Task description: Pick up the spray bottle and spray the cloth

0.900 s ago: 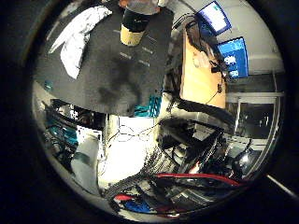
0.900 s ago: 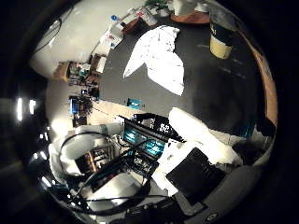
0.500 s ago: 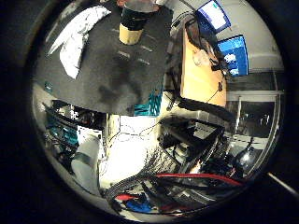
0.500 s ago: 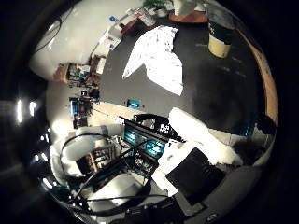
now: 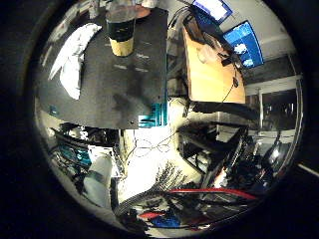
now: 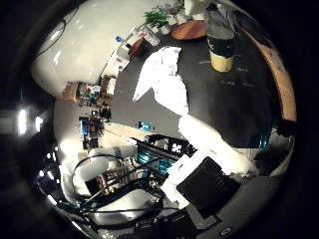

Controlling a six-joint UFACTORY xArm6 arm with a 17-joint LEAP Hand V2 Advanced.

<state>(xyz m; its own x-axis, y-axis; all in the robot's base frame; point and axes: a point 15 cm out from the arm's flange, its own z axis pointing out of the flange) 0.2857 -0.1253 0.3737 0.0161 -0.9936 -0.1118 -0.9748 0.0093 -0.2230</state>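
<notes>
Spray bottle (image 6: 221, 42): being left upright on the dark worktop (image 5: 129, 89), just beside the white cloth (image 6: 164, 79), clear for approach. Hand (image 6: 209, 149): being held well apart; finger state cannot be told

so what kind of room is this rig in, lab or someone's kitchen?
Looks like a robotics lab or workshop, not a kitchen. A wooden desk carries lit monitors, and electronics racks stand on the floor beside the black table. The table holds the spray bottle and white cloth.
</notes>
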